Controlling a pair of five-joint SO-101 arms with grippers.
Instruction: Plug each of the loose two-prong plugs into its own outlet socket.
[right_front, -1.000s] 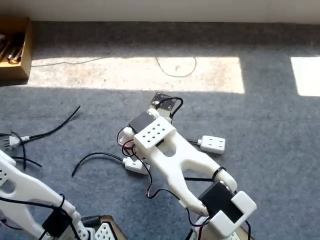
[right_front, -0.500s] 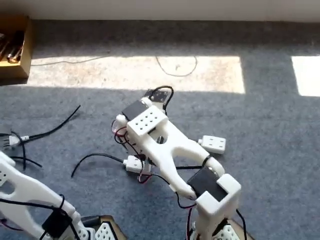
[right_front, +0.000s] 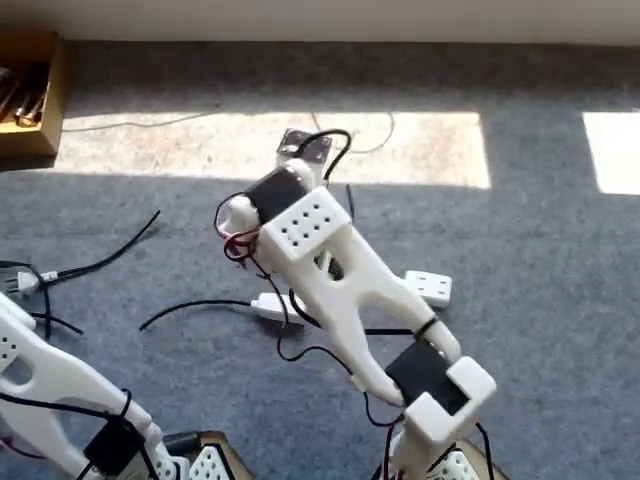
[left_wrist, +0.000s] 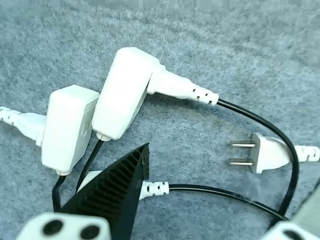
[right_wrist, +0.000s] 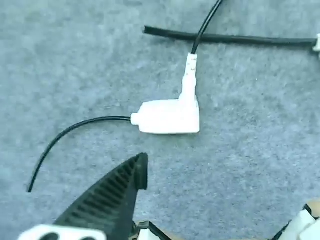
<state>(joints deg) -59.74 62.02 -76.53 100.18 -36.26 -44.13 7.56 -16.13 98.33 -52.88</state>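
Two-prong plug lies flat and loose on the grey carpet, seen in the left wrist view; its long axis runs in line with its own cord and both bare prongs point toward the side where the white blocks lie, well apart from them. Count there: two white blocks, block one and block two, side by side and touching. A black cord from block two curves past the plug's rear and crosses its cord. The left claw hangs near the blocks; it is wide open. In the high view one outlet socket and one white corded block lie on the carpet, with the right arm stretched above and between them, covering part of their cords. The right claw hangs near that corded block; it is wide open. A wooden box sits at the far corner.
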